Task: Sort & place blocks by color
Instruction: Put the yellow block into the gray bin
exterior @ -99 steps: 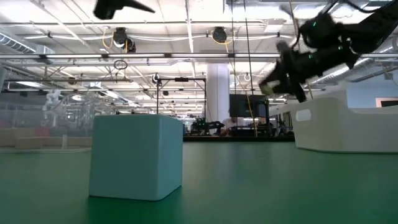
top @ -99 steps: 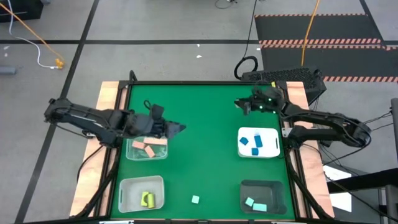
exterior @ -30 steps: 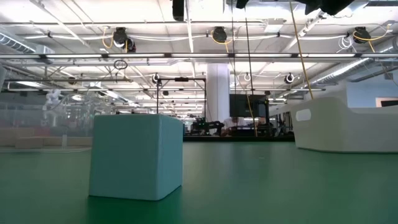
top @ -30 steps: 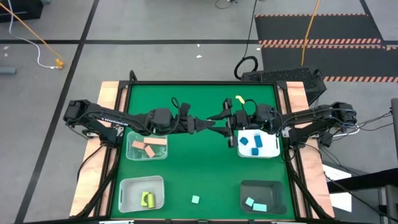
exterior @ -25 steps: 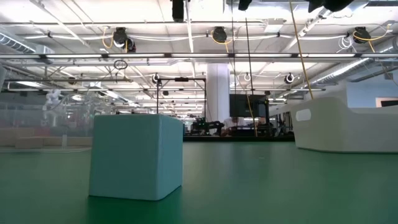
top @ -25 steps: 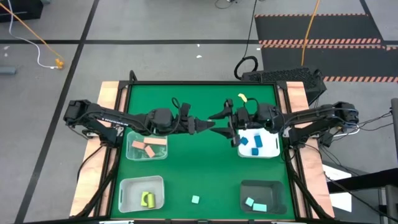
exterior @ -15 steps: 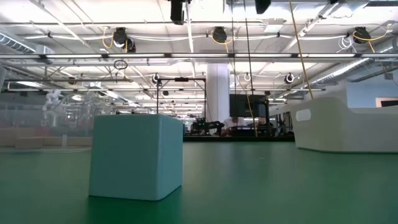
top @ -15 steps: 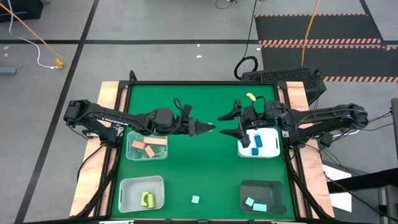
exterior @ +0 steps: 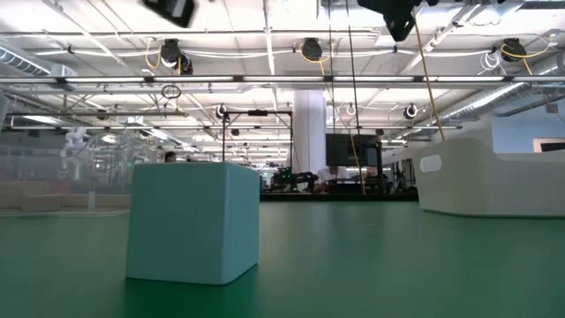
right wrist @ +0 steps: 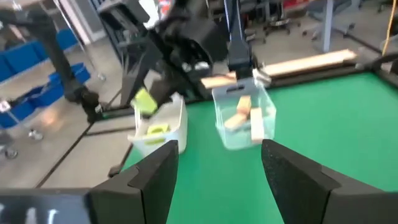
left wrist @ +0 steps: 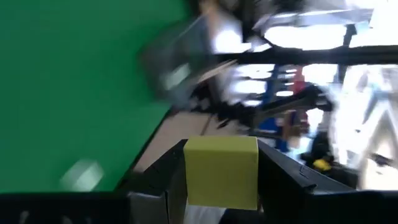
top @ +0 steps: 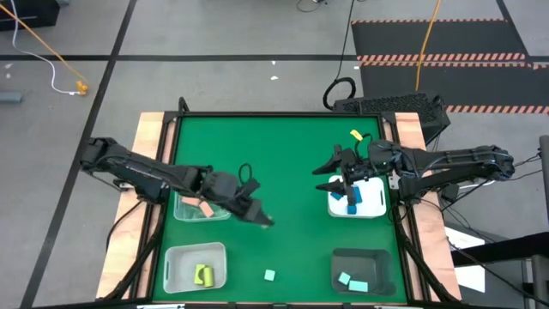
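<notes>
My left gripper [top: 259, 218] hangs over the green table to the right of the two left trays, shut on a yellow-green block [left wrist: 221, 171]; the right wrist view shows this block [right wrist: 144, 101] too. My right gripper [top: 322, 178] stands open by the left rim of the white tray [top: 377, 210], nothing between its fingers [right wrist: 157, 169]. One light teal block [top: 269, 275] rests flat on the table near the front edge and looms large in the low view [exterior: 194, 221]. Tan blocks [top: 202, 206], a yellow-green block [top: 203, 275], blue blocks [top: 352, 197] and teal blocks [top: 352, 282] lie in their trays. My left gripper pinches the yellow-green block by two opposite sides [left wrist: 189, 177] between its two fingers. The block's flat face shows between the fingers in the left wrist view. It is lifted clear of the table.
Four trays ring the work area: a clear one [top: 225, 211] at mid left, a light grey one [top: 176, 257] at near left, the white one at mid right, a dark one [top: 382, 262] at near right. Open green table lies between them.
The two grippers met at mid-table on the yellow-green block. My right gripper opened, let go and drew back toward the right edge. My left gripper kept the block, swung toward the near edge and leftward, and turned as it went.
</notes>
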